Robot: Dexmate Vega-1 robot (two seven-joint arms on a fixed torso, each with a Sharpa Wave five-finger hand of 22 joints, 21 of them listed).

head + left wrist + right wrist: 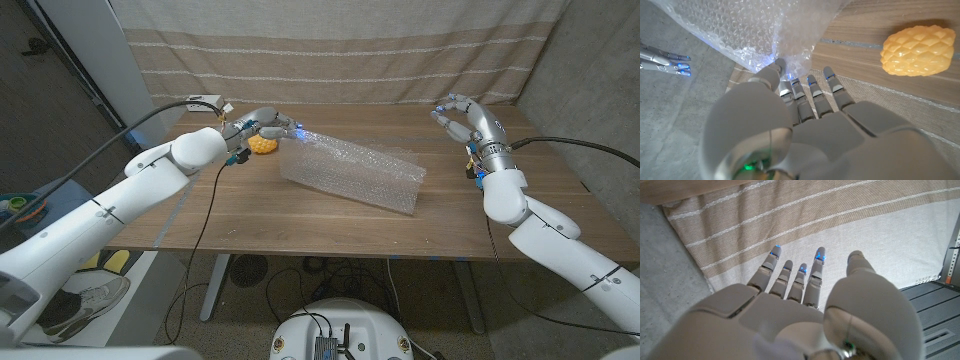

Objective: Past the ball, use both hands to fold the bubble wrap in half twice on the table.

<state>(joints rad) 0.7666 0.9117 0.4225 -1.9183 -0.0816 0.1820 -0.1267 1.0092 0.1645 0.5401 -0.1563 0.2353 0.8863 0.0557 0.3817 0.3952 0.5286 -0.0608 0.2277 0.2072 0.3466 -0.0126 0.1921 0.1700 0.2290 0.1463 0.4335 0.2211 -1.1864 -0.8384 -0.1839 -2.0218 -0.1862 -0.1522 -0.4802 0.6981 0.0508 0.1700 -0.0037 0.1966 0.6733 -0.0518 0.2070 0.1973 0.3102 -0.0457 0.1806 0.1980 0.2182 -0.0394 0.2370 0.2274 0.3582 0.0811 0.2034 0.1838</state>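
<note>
One wooden table (330, 225) is seen, backed by one striped beige curtain (330, 50) hanging behind its far edge.

One sheet of bubble wrap (350, 175) is laid on the middle of the table, already doubled over into a long band. Its long axis is set slantwise across the table, from the far left corner, which is lifted off the wood, down toward the near right end, which rests on the surface. The raised corner is pointed toward the robot's left.

Two arms are brought in from the near corners. The left hand (262, 127) is held at the band's raised far-left corner; in the left wrist view the plastic is seen pinched between the thumb and the fingers (812, 90), so the wrap is gripped there. The right hand (462, 115) is held above the table's far right part, well apart from the wrap's right end; its fingers (790, 277) are spread and nothing is held in them, the curtain being seen beyond them in the right wrist view.

One yellow ball (263, 146), with a ridged, scaled surface, is set on the table just beside the left hand, close to the wrap's lifted corner.
</note>
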